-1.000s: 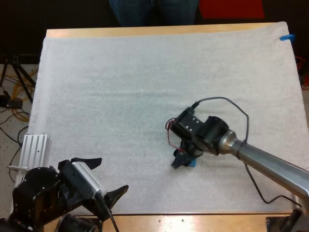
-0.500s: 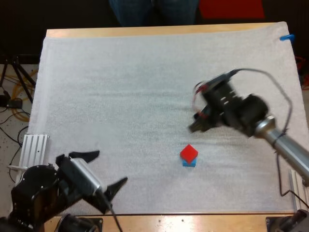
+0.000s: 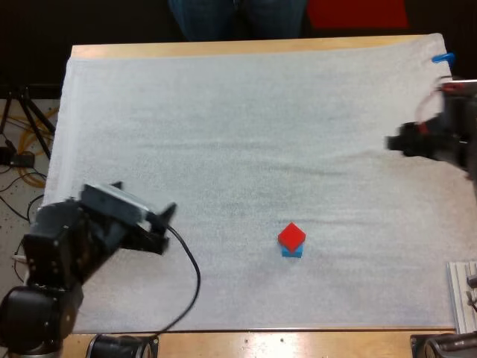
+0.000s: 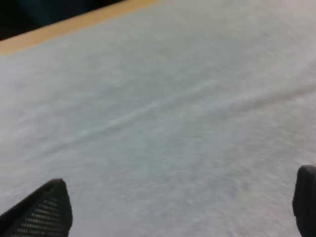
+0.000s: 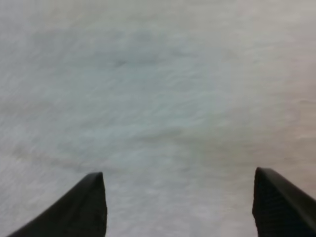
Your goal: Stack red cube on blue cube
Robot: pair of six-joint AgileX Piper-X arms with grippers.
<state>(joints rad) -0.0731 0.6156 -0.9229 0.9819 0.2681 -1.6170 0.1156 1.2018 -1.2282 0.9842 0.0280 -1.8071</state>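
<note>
The red cube [image 3: 292, 236] is sitting on top of the blue cube [image 3: 292, 253], on the white mat [image 3: 223, 112] toward its near side. The left gripper [image 4: 177, 210] is hovering over bare mat near the left edge, its fingers standing wide apart and gripping nothing. The right gripper [image 5: 180, 207] is hanging over bare mat at the far right, well apart from the cubes, its fingers likewise spread and empty.

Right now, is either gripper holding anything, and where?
Nothing held: left gripper and right gripper are open; the red cube sits on the blue cube.
</note>
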